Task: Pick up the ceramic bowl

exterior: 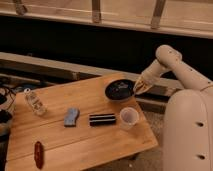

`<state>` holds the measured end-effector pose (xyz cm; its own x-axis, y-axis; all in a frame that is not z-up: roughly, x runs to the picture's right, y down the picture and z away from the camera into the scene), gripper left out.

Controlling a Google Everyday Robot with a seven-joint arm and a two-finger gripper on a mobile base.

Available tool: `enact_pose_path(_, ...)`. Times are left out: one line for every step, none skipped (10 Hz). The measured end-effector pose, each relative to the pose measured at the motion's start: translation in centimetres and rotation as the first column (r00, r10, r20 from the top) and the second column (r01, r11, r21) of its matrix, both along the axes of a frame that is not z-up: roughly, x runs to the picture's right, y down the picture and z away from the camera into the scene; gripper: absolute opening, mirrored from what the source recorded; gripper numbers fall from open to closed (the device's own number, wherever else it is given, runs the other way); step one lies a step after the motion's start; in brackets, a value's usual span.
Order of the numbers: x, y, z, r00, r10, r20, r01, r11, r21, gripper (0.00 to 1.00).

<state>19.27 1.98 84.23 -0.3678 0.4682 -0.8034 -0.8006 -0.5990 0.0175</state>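
The ceramic bowl [119, 91] is a shallow round black glossy bowl near the far right edge of the wooden table [60, 145]. My gripper [138, 88] is at the bowl's right rim, at the end of the white arm [172, 62] that reaches down from the right. A small translucent white cup [129, 117] stands in front of the bowl, near the table's right edge.
On the table lie a black rectangular object [102, 119], a grey-blue packet [71, 116], a clear bottle lying on its side [35, 102] at the left and a red-brown item [38, 153] at the front left. My white body [187, 135] fills the right side. Cables [5, 92] sit at the far left.
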Motion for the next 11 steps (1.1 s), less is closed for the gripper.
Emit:
enact_pose_path(0.3, 0.6, 0.1, 1.0, -0.008, 0.005, 0.008, 0.9999, -0.015, 0.0)
enact_pose_path(-0.2, 1.0, 0.4, 1.0, -0.019, 0.016, 0.019, 0.9994, -0.028, 0.0)
enact_pose_path(-1.1, 1.4, 1.0, 0.999, -0.034, 0.03, 0.035, 0.9983, -0.047, 0.0)
enact_pose_path(-2.1, 1.5, 1.5, 0.998, -0.046, 0.042, 0.049, 0.9971, -0.058, 0.0)
enact_pose_path(-3.3, 1.7, 2.0, 0.997, -0.062, 0.055, 0.066, 0.9951, -0.073, 0.0)
enact_pose_path(-3.5, 2.0, 2.2, 0.996, -0.067, 0.059, 0.071, 0.994, -0.083, 0.0)
enact_pose_path(-3.4, 2.1, 2.2, 0.996, -0.068, 0.062, 0.074, 0.9936, -0.086, 0.0)
enact_pose_path(-3.4, 2.2, 2.3, 0.995, -0.069, 0.065, 0.075, 0.993, -0.091, 0.0)
enact_pose_path(-3.7, 2.2, 2.3, 0.995, -0.07, 0.068, 0.077, 0.9928, -0.092, 0.0)
enact_pose_path(-3.3, 2.1, 2.1, 0.996, -0.064, 0.063, 0.069, 0.994, -0.085, 0.0)
enact_pose_path(-2.4, 2.2, 1.9, 0.997, -0.056, 0.054, 0.06, 0.9948, -0.082, 0.0)
